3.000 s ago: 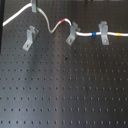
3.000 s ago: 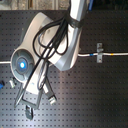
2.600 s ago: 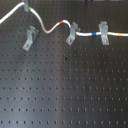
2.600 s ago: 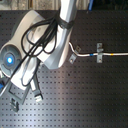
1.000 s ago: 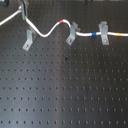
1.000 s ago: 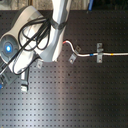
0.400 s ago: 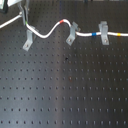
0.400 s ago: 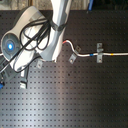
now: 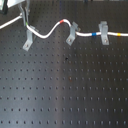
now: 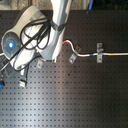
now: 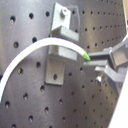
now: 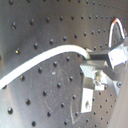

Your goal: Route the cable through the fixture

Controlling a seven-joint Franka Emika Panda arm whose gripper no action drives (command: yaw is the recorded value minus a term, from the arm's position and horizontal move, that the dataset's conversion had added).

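Since before, cable [image 9: 50, 31] nearer leftmost fixture [image 9: 28, 40], in pincer [image 11: 95, 62].

Cable [image 9: 50, 31] ends beyond both edges of first exterior view.

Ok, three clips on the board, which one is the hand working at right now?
The clip farthest toward the first exterior view's left. The hand holds the cable just above it; the middle clip and right clip already carry the cable.
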